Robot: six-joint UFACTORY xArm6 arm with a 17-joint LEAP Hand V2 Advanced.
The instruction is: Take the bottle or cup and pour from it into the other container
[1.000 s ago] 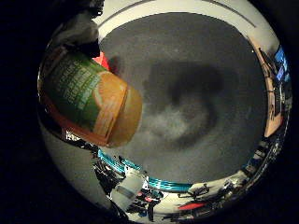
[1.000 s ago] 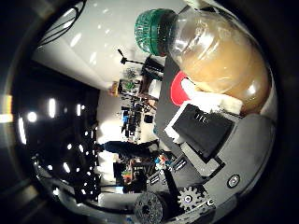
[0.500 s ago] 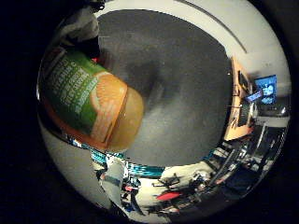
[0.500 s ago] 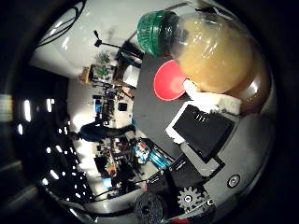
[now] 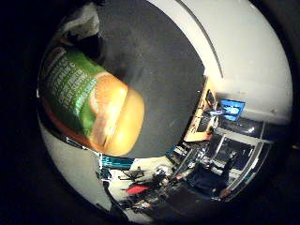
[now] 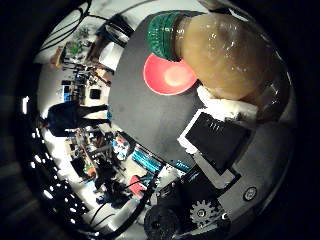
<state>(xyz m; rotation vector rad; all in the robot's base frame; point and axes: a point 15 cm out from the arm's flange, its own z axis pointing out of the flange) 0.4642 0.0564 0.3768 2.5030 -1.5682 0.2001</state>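
A plastic bottle (image 6: 225, 55) of orange-brown juice with a green ribbed cap (image 6: 162, 31) and a green and orange label (image 5: 77, 96) fills much of both palm views, close to the palm. My hand (image 6: 217, 145) is shut on the bottle; a white and black finger (image 6: 220, 132) lies against its side. The bottle is tilted, with its capped neck above the rim of a red bowl (image 6: 167, 77) that sits on the dark grey table (image 6: 145, 120).
The dark table top (image 5: 154, 79) spreads below the bottle. Beyond its edge lie a pale floor, a wooden desk with a blue screen (image 5: 229, 108), and cluttered workshop gear (image 6: 100, 165).
Both views have swung as the hand turned. The bottle has tilted further and the red bowl now shows more fully, nearer the capped neck.
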